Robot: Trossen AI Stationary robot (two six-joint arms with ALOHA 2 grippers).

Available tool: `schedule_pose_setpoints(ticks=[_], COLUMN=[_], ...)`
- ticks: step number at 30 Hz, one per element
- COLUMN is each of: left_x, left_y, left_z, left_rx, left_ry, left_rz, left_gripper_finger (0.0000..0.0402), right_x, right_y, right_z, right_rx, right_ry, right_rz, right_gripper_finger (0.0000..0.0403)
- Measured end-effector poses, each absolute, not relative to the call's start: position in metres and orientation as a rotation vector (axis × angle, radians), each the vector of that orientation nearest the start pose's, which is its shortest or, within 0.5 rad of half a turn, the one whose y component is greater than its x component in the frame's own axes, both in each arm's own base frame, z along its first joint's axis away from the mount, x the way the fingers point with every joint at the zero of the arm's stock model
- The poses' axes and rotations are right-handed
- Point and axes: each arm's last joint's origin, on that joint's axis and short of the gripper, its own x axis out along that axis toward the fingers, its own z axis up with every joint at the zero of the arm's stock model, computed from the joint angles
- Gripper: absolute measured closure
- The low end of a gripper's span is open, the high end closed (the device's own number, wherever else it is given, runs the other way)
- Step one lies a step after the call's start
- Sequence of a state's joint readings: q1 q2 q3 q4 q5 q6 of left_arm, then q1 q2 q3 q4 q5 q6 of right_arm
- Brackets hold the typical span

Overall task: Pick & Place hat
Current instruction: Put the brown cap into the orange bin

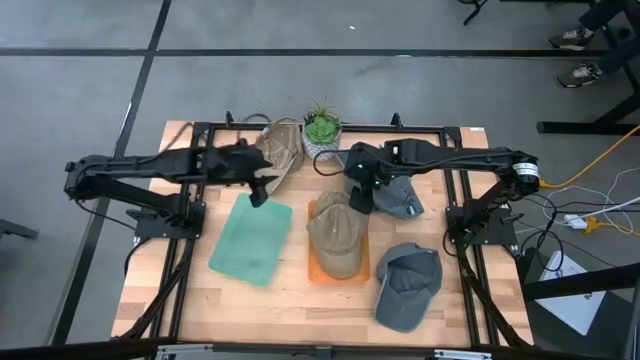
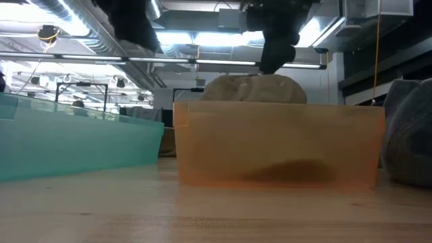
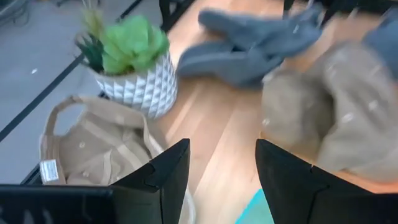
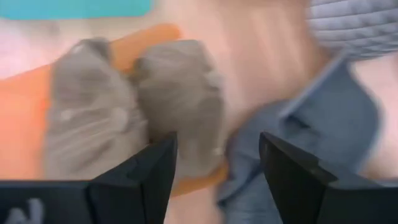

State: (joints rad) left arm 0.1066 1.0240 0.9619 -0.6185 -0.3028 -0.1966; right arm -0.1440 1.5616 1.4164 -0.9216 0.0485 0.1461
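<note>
**Tan hat in the orange tray**

Now I see the tan hat (image 1: 335,238) lying in the orange tray (image 1: 315,268). My right gripper (image 1: 360,200) hovers at the tray's far edge, fingers apart, holding nothing. My left gripper (image 1: 258,194) is moving beyond the teal tray (image 1: 250,240), fingers apart. No readable writing.

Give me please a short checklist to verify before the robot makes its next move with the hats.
1. Tan hat lies in the orange tray: ok.
2. Right gripper has let go, fingers apart above the tan hat: ok.
3. Teal tray holds no hat yet: ok.
4. Left gripper open, holding nothing, above the teal tray's far edge: ok.
5. Second tan hat beside the plant pot is free to pick: ok.
6. Tan hat sits fully inside the orange tray: cannot tell.
</note>
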Motion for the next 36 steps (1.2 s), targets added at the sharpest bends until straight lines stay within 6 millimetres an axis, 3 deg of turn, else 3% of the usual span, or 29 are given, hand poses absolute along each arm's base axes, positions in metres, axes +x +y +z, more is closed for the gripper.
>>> schedule_pose_setpoints(ticks=[6,13,22,36], left_x=[0.234,0.252,0.259,0.263], left_y=[0.036,0.048,0.069,0.090], left_z=[0.279,0.247,0.218,0.193], left_rx=[-0.043,-0.043,-0.072,-0.206], left_ry=[0.818,0.976,1.125,1.217], left_rz=[0.515,0.585,0.651,0.663], left_gripper_finger=[0.0224,0.0224,0.0219,0.0151], right_x=[0.308,0.305,0.305,0.308], right_y=[-0.050,-0.050,-0.051,-0.051], right_z=[0.306,0.304,0.304,0.306], right_rx=[0.121,0.121,0.120,0.115], right_ry=[1.089,1.110,1.104,1.075], right_rz=[-0.365,-0.425,-0.425,-0.421], right_gripper_finger=[0.0189,0.0191,0.0191,0.0191])
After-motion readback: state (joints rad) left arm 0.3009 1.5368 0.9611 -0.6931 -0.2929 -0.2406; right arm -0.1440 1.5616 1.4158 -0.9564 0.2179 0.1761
